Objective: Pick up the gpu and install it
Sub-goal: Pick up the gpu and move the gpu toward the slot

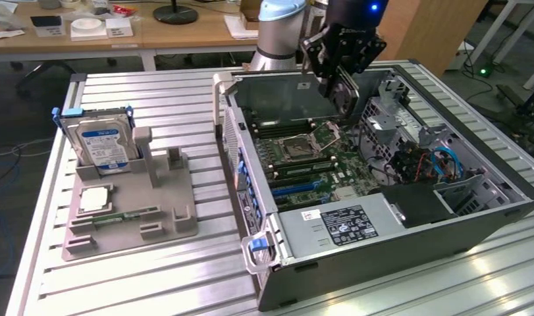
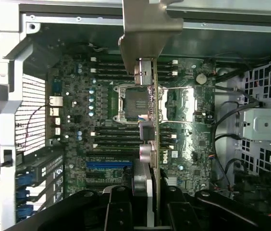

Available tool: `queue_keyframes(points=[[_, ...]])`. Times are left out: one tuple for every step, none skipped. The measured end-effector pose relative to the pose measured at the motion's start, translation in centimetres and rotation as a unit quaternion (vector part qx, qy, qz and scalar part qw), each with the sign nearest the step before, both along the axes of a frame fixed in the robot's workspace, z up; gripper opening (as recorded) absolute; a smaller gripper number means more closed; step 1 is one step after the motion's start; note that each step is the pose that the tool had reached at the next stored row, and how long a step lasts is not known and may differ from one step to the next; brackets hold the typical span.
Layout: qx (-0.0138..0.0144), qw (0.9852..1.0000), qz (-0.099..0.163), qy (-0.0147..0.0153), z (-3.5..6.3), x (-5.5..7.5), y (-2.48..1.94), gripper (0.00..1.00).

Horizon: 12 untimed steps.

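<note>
In the exterior view, the pincer (image 1: pixel 342 71) is seen above the far end of the open case (image 1: pixel 381 253), which lies on its side on the slatted table (image 1: pixel 161 276). The gpu (image 1: pixel 343 93) is gripped between the jaws and hangs straight down from them, edge-on, its lower end still well above the motherboard (image 1: pixel 315 168). The jaws are partly closed, clamped on the card's thin body. No contact between card and board can be made out. Well apart, toward the exterior view's left, a grey holder (image 1: pixel 130 217) is set on the table, with a hard drive (image 1: pixel 104 141) standing upright in it.

In the wrist view, the gpu (image 2: pixel 155 144) is seen edge-on as a thin line running out from between the two dark fingers (image 2: pixel 118 211). The pincer (image 2: pixel 150 214) is closed on the card from both sides. The silvery bracket (image 2: pixel 145 29) is found at the card's far end from the fingers. Behind the card, the motherboard (image 2: pixel 102 120) is spread out, and the card's edge crosses in front of the socket (image 2: pixel 133 101). A blue slot (image 2: pixel 107 164) lies beside the card, nearer the fingers; whether the card is lined up with any slot cannot be told.
</note>
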<state>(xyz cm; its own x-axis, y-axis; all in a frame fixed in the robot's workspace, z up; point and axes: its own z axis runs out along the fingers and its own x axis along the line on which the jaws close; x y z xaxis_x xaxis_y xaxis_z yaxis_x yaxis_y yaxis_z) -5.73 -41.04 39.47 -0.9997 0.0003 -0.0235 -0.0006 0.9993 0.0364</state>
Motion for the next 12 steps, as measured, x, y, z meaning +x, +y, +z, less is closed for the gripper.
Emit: queue_keyframes(points=[[0.0, 1.0, 0.0, 0.0, 0.0, 0.3, 0.0, 0.29], [0.0, 1.0, 0.0, 0.0, -0.01, 0.6, 0.0, 0.29], [0.0, 1.0, 0.0, 0.0, -0.01, 1.0, 0.0, 0.29], [0.0, 1.0, 0.0, 0.0, -0.01, 1.3, 0.0, 0.29], [0.0, 1.0, 0.0, 0.0, -0.01, 1.5, 0.0, 0.29], [0.0, 1.0, 0.0, 0.0, -0.01, 1.5, -0.01, 0.29], [0.0, 1.0, 0.0, 0.0, -0.01, 1.5, -0.01, 0.29], [0.0, 1.0, 0.0, 0.0, -0.01, 1.5, -0.01, 0.29], [0.0, 1.0, 0.0, 0.0, -0.01, 1.6, 0.0, 0.29], [0.0, 1.0, 0.0, 0.0, -0.01, 1.6, 0.0, 0.29], [0.0, 1.0, 0.0, 0.0, -0.01, 1.6, 0.0, 0.29], [0.0, 1.0, 0.0, 0.0, -0.01, 1.6, 0.0, 0.29]])
